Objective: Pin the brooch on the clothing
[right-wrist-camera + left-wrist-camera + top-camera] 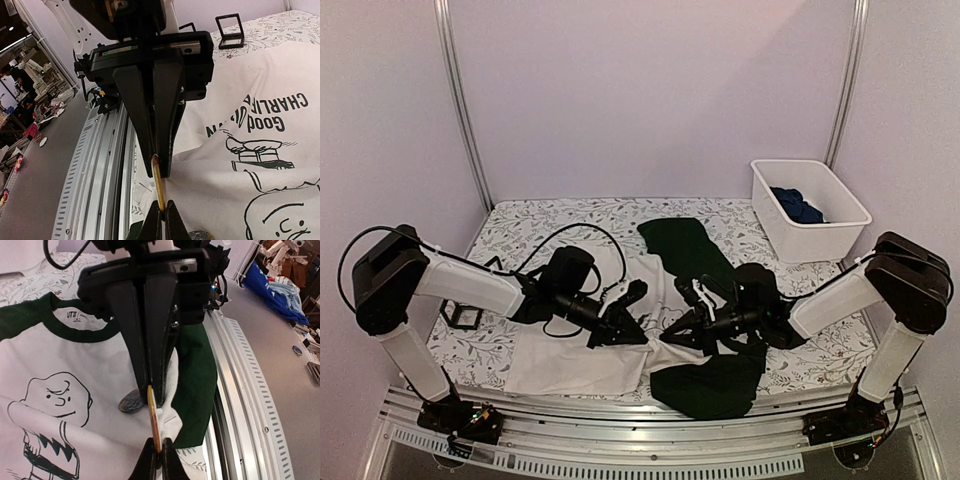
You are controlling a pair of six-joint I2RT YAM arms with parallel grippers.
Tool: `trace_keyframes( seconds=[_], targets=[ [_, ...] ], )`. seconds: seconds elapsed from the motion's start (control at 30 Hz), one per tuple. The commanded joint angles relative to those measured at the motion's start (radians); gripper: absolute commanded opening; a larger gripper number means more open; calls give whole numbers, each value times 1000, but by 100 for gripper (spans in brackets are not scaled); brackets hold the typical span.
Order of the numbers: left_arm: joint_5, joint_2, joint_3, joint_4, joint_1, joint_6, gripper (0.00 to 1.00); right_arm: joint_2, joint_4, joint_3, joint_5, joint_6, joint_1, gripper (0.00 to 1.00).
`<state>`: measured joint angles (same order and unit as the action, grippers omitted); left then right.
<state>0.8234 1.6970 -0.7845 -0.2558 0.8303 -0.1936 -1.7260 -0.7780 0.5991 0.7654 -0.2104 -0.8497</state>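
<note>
The clothing, a white T-shirt [570,365] with dark sleeves and a cartoon boy print [55,400], lies rumpled between the arms. Both grippers meet tip to tip over its lower middle. The brooch [154,417] is a thin gold bar between the gripper tips, standing upright against a pinched fold of white cloth. My left gripper [160,446] is shut on its near end. My right gripper [162,207] is shut on the brooch [158,182] from the opposite side. In the top view the left gripper [638,325] and right gripper [675,328] almost touch; the brooch is hidden there.
A small dark round piece [131,401] lies on the shirt beside the grippers. A white bin [843,228] holding a dark blue garment [798,205] stands at the back right. A small black stand [463,315] sits at the left. The metal table rail [240,405] runs close by.
</note>
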Motion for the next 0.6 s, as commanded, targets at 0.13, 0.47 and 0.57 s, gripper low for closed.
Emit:
trace_keyframes(
  seconds=[0.13, 0.47, 0.57],
  targets=[
    [-41, -6, 28, -115, -5, 61, 0, 34, -85, -82, -51, 10, 3, 33],
    [-53, 4, 40, -160, -2, 65, 0, -71, -366, -112, -163, 40, -43, 49],
    [-52, 6, 47, -182, -1, 69, 0, -120, -442, -111, -171, 19, -45, 44]
  ],
)
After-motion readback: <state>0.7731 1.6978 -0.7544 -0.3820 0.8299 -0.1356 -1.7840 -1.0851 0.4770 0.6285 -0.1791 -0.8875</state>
